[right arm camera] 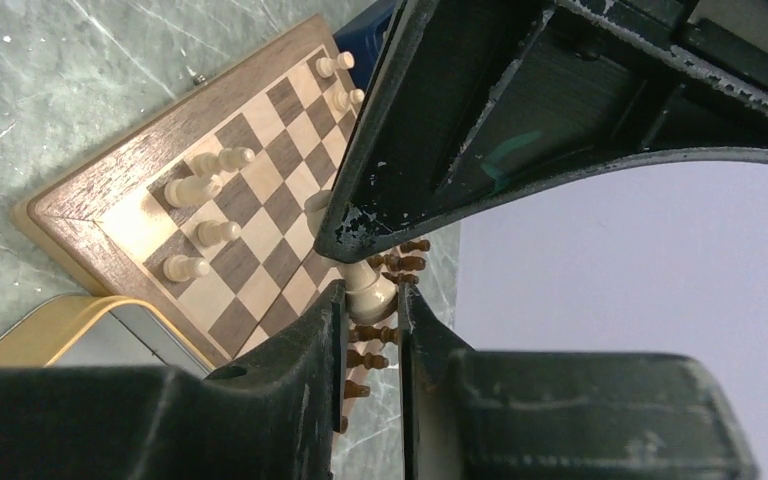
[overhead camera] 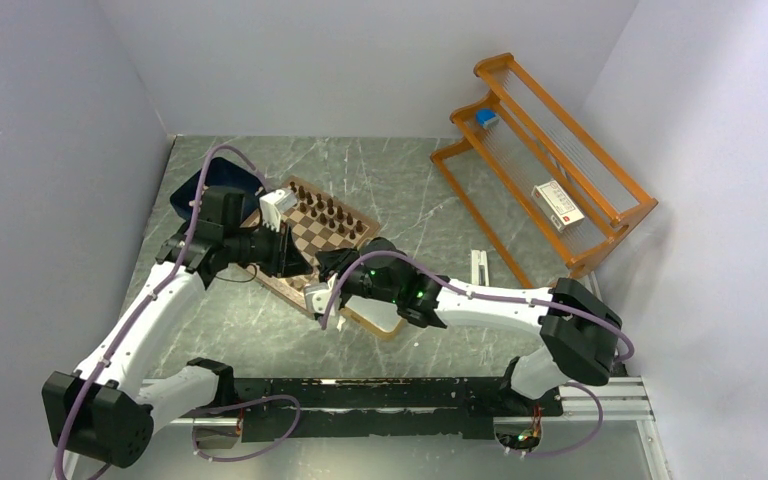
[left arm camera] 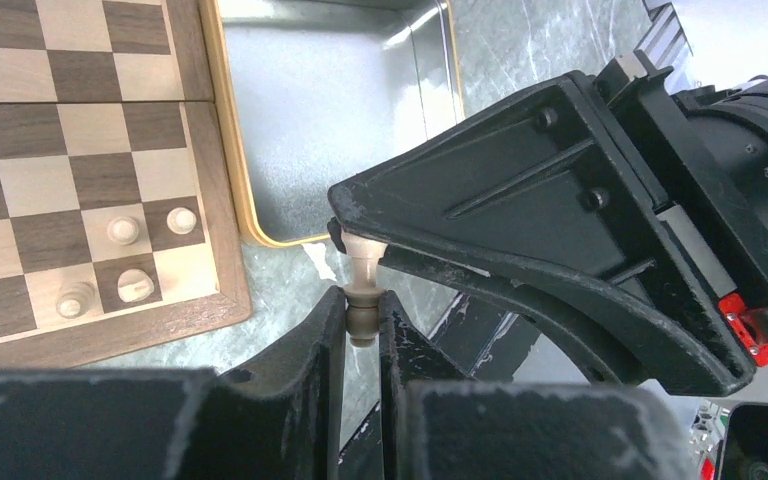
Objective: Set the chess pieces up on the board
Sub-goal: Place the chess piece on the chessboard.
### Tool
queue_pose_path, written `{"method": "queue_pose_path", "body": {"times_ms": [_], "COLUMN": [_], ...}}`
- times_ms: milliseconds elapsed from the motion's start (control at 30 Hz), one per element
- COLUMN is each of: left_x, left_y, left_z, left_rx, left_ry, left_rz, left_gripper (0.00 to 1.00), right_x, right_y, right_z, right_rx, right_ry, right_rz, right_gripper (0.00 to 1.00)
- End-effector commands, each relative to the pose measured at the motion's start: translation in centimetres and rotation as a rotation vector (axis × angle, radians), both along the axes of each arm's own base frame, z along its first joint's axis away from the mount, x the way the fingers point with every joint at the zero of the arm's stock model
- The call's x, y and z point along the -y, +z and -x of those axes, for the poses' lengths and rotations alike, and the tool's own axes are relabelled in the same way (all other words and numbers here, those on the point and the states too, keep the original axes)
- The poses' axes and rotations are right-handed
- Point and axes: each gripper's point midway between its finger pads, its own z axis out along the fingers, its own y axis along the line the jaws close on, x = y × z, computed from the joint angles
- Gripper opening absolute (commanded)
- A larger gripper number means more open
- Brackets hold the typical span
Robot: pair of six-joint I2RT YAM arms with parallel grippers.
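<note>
One pale chess piece (left arm camera: 363, 312) hangs in the air between both grippers, above the near part of the board. My left gripper (left arm camera: 363, 330) is shut on its knobbed end. My right gripper (right arm camera: 370, 300) is shut on its wide base (right arm camera: 368, 285), and the two grippers meet nose to nose (overhead camera: 312, 268). The board (overhead camera: 305, 243) has dark pieces (overhead camera: 325, 210) along its far side. Several pale pieces (left arm camera: 123, 230) stand on the near corner squares (right arm camera: 205, 185).
A silver gold-rimmed tin (left arm camera: 340, 110) lies right beside the board's edge, under the right arm (overhead camera: 380, 318). A navy tray (overhead camera: 215, 185) sits behind the left arm. An orange wooden rack (overhead camera: 540, 160) holding small boxes stands at the far right.
</note>
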Motion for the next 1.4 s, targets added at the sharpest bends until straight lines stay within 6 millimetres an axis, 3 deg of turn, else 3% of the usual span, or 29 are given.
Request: {"method": "queue_pose_path", "body": {"times_ms": [0,200,367,533,667,1033,1267,1367], "left_x": [0.5,0.3,-0.4,-1.6,-2.2,-2.5,-3.1,-3.2], "left_y": [1.9,3.6,6.1,8.9,10.1,9.0,7.4,6.6], "left_z": [0.0,-1.0,-2.4,-3.2,-3.2,-3.3,-3.9,-4.1], "left_rx": [0.032,0.065,0.130,0.216,0.256,0.238,0.226,0.211], "left_ry": [-0.038,0.043,0.166,0.301,0.347,0.355,0.384,0.393], "left_rz": [0.026,0.042,0.057,0.090,0.099,0.075,0.030,0.014], "left_gripper": [0.11,0.21,0.41,0.49,0.51,0.48,0.49,0.46], "right_x": [-0.7,-1.0,-0.8,-0.7,-1.2,-2.8,-3.2,-3.4], "right_y": [-0.3,-1.0,0.0,1.0,1.6,2.3,2.5,2.7], "right_z": [1.1,1.2,0.3,0.0,-1.0,-1.6,-1.8,-1.8], "right_rx": [-0.001,-0.078,-0.235,-0.415,-0.594,-0.953,-1.055,-1.077], "right_ry": [0.065,0.044,-0.031,-0.073,-0.169,-0.242,-0.257,-0.256], "right_rz": [-0.009,-0.048,-0.179,-0.313,-0.407,-0.585,-0.652,-0.671], "right_gripper": [0.17,0.00,0.00,0.00,0.00,0.00,0.00,0.00]}}
